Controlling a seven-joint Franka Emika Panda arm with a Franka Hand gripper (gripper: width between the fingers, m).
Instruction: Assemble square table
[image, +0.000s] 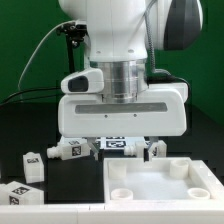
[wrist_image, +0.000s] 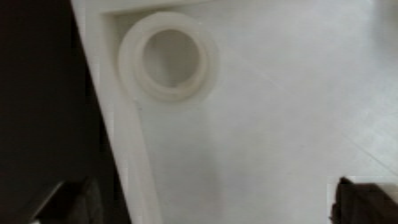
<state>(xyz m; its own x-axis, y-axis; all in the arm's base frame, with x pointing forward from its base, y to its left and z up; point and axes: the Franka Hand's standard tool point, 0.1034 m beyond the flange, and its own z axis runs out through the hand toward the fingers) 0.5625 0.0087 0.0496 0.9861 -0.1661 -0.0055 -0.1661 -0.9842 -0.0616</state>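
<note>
The gripper (image: 122, 150) hung open above the tabletop (image: 160, 192); placing seemed done, a nine-o'clock leg (image: 68, 150) needed grasping next.

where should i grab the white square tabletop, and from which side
Probably its raised rim, coming straight down from above: the tabletop lies flat, sockets up, and looks too wide to span, while the thin rim beside the corner socket suits a pinch.

One square table slab (image: 160, 196), four tagged block legs (image: 35, 166) clearly in sight, and one robot arm (image: 120, 40).
</note>
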